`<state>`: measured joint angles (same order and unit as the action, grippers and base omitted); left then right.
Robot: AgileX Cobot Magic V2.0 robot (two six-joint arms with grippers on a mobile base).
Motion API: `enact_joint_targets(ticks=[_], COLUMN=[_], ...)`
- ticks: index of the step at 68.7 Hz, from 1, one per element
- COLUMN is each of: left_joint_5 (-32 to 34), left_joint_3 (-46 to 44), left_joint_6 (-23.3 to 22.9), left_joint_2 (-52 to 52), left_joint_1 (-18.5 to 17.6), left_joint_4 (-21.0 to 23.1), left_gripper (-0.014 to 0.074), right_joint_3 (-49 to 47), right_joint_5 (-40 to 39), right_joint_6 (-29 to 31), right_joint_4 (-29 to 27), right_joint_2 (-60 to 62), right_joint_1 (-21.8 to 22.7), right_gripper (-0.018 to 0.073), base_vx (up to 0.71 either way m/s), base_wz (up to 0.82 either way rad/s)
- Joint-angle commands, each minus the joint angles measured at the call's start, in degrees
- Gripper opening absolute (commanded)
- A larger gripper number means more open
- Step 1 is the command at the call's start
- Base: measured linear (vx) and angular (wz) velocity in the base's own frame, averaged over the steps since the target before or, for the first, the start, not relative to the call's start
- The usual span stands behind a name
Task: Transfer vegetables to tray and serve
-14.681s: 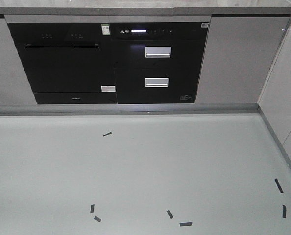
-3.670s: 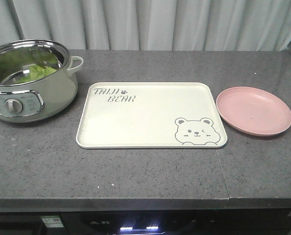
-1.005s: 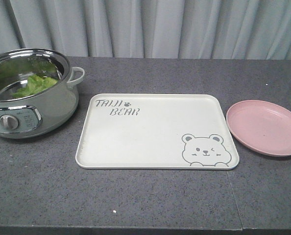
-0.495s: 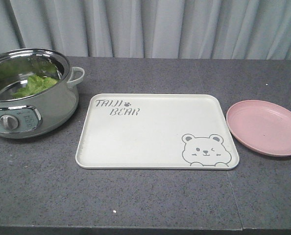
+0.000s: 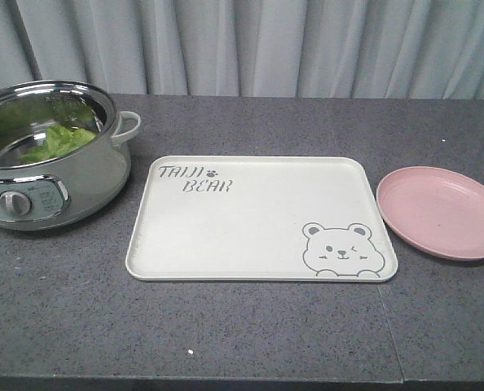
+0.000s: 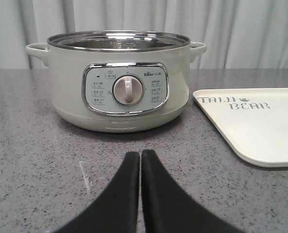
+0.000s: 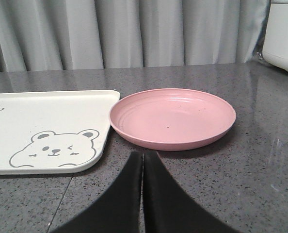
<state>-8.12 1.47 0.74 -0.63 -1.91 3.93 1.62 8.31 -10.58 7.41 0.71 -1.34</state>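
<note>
The lettuce [image 5: 59,140] is lying inside the pot [image 5: 87,183], toward the right part of the steel interior. It is showing in the front view only, as the pot wall is hiding it from the left wrist view. The pot is standing at the left end of the surface [image 5: 226,326]. Its dial [image 6: 128,90] is facing near, and one handle [image 5: 126,126] is pointing right toward the tray [image 5: 250,236].

The tray is lying flat at the centre of the surface, just right of the pot and apart from it. Its lettering [image 5: 195,179] is sitting in the far-left corner and its bear drawing [image 5: 340,248] in the near-right corner. The plate [image 5: 437,212] is resting on the surface just right of the tray. In the front view its left edge is meeting the tray's right edge.

The left hand [image 6: 140,154] is sitting low on the near side of the pot and pointing at the dial. Its two fingers [image 6: 122,194] are pressing together along their length and are gripping no object. The right hand [image 7: 143,155] is sitting low on the near side of the tray's near-right corner and the plate, pointing far. This hand is likewise narrow, closed tip to tip, and is holding no object.

A curtain [image 5: 266,45] is hanging behind the far edge of the surface. A white appliance [image 7: 282,34] is standing at the far right, cut off by the frame of the right wrist view.
</note>
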Motion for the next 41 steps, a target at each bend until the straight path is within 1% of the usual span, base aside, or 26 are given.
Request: enact_joint_targets(ticks=[1, 41], left_joint_5=[4.43, 4.43], left_joint_3=[1.53, 1.53], left_joint_6=[-0.42, -0.42], left_joint_2=[-0.74, -0.74], left_joint_1=[0.22, 0.22], left_joint_4=[0.18, 0.18], left_gripper=[-0.0006, -0.0006], right_joint_3=[0.85, 0.85], right_joint_5=[-4.48, -4.48], right_joint_6=[0.15, 0.15], right_joint_4=[0.46, 0.46], right_joint_2=[0.11, 0.11], right_joint_1=[0.36, 0.36], right_gripper=[-0.0003, -0.0003], base_vx=[0.00, 0.00], base_wz=[0.00, 0.00])
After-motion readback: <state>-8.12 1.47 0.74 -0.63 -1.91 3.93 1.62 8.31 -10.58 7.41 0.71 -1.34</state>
